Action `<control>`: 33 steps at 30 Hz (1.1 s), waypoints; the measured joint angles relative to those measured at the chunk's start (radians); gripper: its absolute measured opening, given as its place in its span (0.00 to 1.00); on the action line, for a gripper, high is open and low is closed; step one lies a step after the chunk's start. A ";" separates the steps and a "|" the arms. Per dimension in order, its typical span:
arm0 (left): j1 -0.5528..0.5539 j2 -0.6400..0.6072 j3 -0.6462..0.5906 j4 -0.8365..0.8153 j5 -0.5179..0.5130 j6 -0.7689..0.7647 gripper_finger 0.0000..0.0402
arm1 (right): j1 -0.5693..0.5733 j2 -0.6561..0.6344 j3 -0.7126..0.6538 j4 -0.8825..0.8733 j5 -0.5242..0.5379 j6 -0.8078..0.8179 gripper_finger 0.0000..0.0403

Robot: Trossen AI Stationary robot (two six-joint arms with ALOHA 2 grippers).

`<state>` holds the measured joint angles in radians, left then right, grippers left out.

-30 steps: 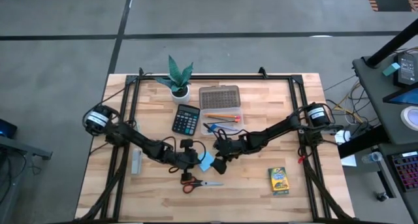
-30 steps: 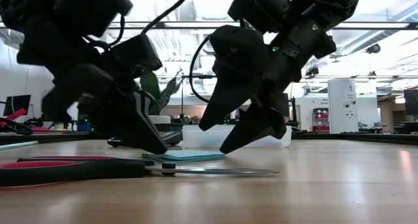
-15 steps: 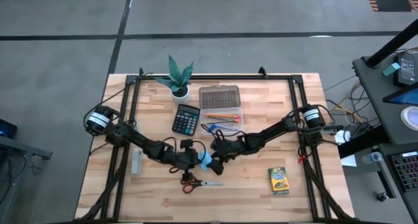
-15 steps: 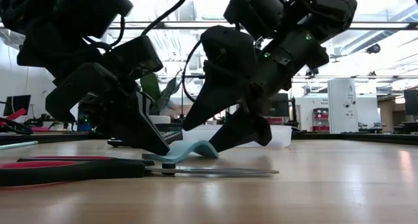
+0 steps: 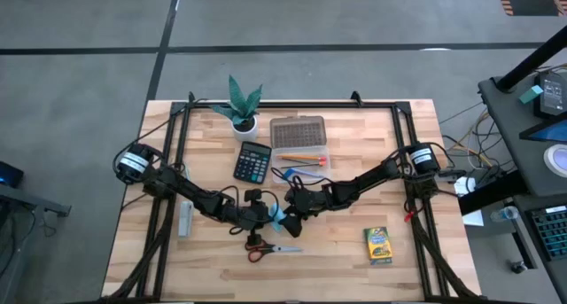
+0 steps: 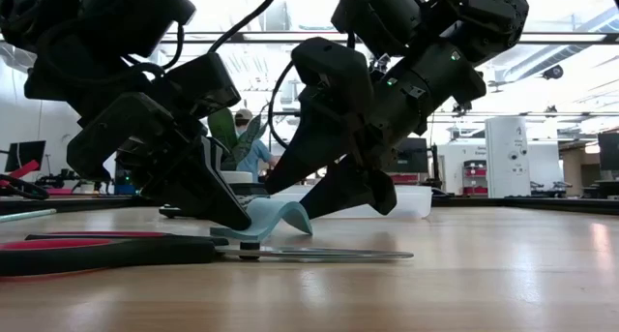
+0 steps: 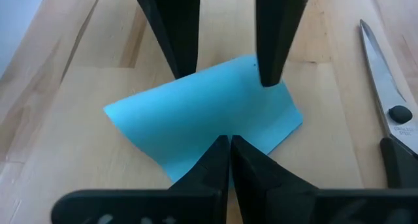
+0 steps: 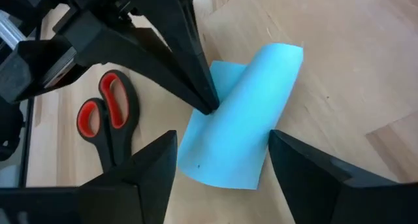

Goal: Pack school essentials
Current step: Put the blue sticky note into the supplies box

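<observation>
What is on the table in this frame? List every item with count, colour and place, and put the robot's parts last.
note pad: 1, light blue, table centre, one edge curled up
scissors: 1, red handles, just in front of the pad
crayon box: 1, yellow-green, front right
calculator: 1, dark, behind centre
clear box: 1, grey lid, orange pencil inside, right of calculator
potted plant: 1, green, white pot, back edge
grey item: 1, left side, too small to identify
left pincer: 1, black, shut, tips pressing the pad
right pincer: 1, black, fingers apart, straddling the pad's raised edge
</observation>
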<state>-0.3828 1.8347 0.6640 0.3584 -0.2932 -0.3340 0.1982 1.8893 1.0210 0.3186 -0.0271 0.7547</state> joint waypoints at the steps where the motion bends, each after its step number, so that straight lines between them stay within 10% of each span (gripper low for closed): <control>1: 0.000 0.000 0.000 0.006 0.000 0.000 0.00 | 0.000 0.005 0.000 0.005 0.002 0.000 0.56; 20: 0.000 0.001 -0.003 0.025 -0.002 0.003 0.00 | -0.001 0.068 0.024 0.103 -0.029 -0.057 0.53; 33: 0.000 -0.005 -0.003 0.027 -0.002 0.001 0.00 | -0.001 0.066 0.023 0.086 -0.023 -0.058 0.21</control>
<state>-0.3832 1.8301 0.6613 0.3851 -0.2947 -0.3328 0.1974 1.9551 1.0444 0.4044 -0.0505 0.6969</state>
